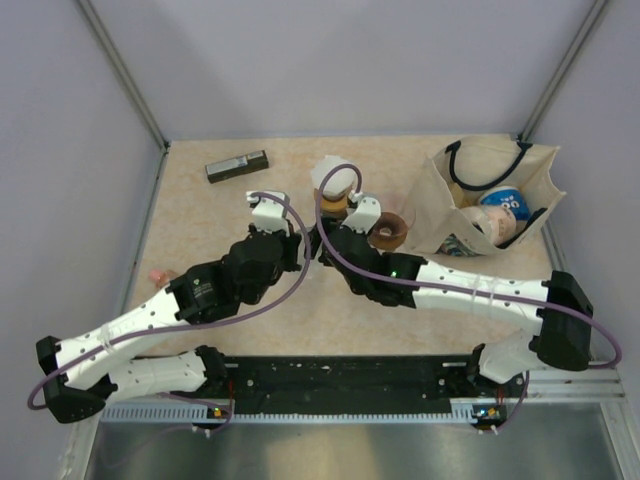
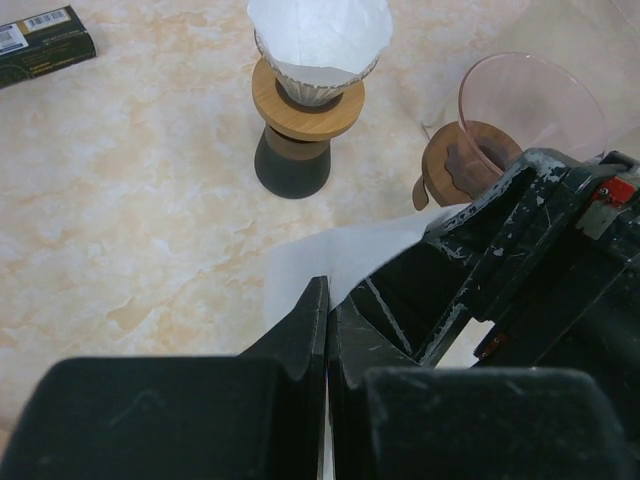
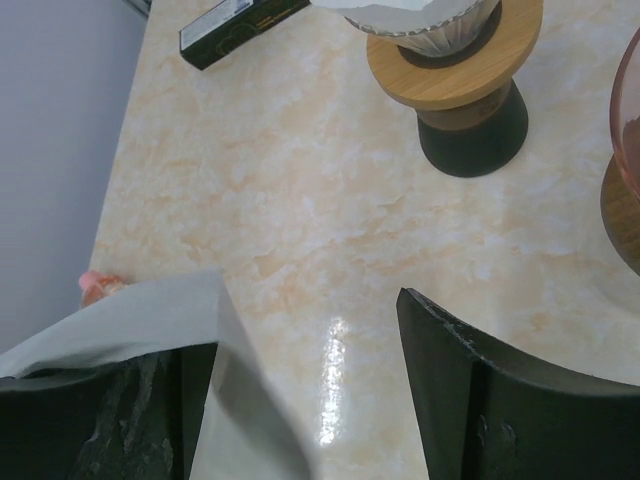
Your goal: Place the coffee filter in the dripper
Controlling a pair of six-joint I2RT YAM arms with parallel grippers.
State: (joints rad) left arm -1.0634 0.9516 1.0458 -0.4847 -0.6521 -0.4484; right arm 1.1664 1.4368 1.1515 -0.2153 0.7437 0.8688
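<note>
My left gripper (image 2: 328, 300) is shut on a flat white coffee filter (image 2: 340, 255), held high over the table. My right gripper (image 3: 310, 390) is open right beside it, and the filter (image 3: 150, 320) drapes over its left finger. In the top view the two grippers (image 1: 298, 245) (image 1: 322, 243) meet at the table's middle, and the filter is hidden between them. An empty pink glass dripper (image 2: 530, 100) with a wooden collar stands just behind the right gripper (image 2: 520, 250). It also shows in the top view (image 1: 390, 232).
A second dripper (image 2: 305, 100) on a wooden collar and dark base holds a white filter (image 2: 318, 40), further back (image 1: 335, 185). A black box (image 1: 237, 165) lies at the back left. A cloth bag (image 1: 495, 200) with items stands at the right. A small pink object (image 1: 158, 275) lies at the left edge.
</note>
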